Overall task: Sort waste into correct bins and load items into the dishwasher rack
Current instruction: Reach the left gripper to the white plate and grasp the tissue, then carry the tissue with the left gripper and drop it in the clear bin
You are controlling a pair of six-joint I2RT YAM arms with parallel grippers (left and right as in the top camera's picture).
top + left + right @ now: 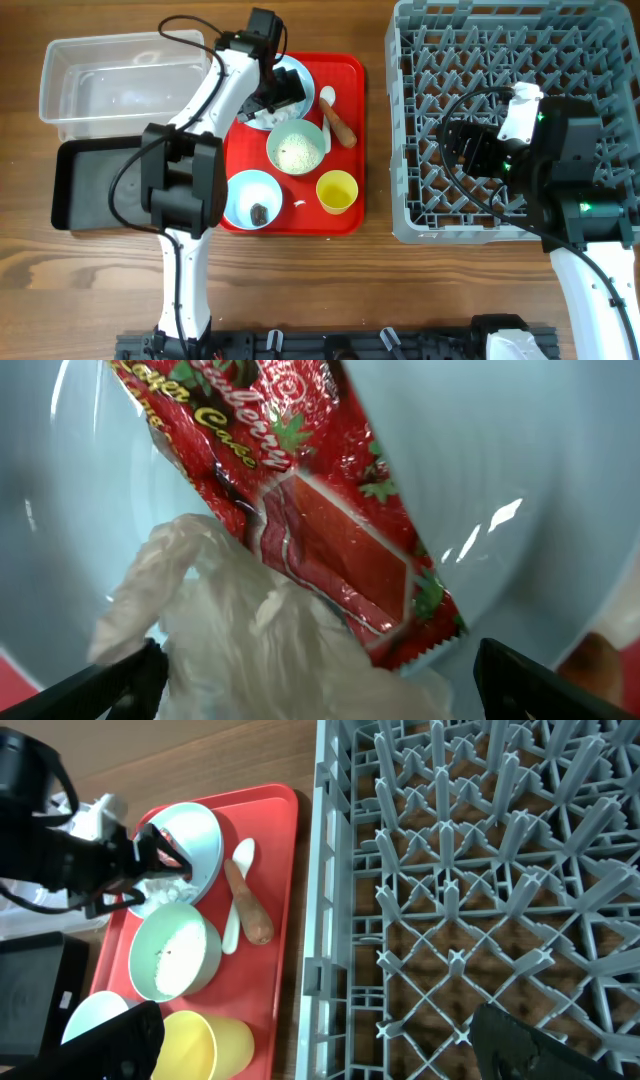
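The left pincer [320,690] is hanging with its jaws spread wide and is gripping nothing; whether either finger is touching the waste cannot be told. Directly between its fingers the white paper scraps [250,630] are lying bunched. Touching them, the crumpled red-and-white wrapper [330,550] is stretching away from the pincer. Both are resting on the pale blue plate [560,480], which is sitting right under the pincer. Past the plate's rim, an end of the orange-brown stick [598,655] is showing. In the overhead view the white spoon [327,97] is lying just beside the plate. The green bowl [270,148] holding rice grains [296,152] is sitting near the pincer. Farther off, the light blue bowl [240,190] with the dark food scrap [259,211] and the yellow cup [336,191] are standing, all on the red tray [350,75]. The clear tub [120,85] and black tray [90,185] are sitting well apart from this pincer, off the red tray. The right pincer [320,1050] is hovering with jaws parted and unloaded above the dishwasher rack [480,870], whose pegs are standing directly beneath it. The red tray is lying beyond the rack wall, well away from its fingers.
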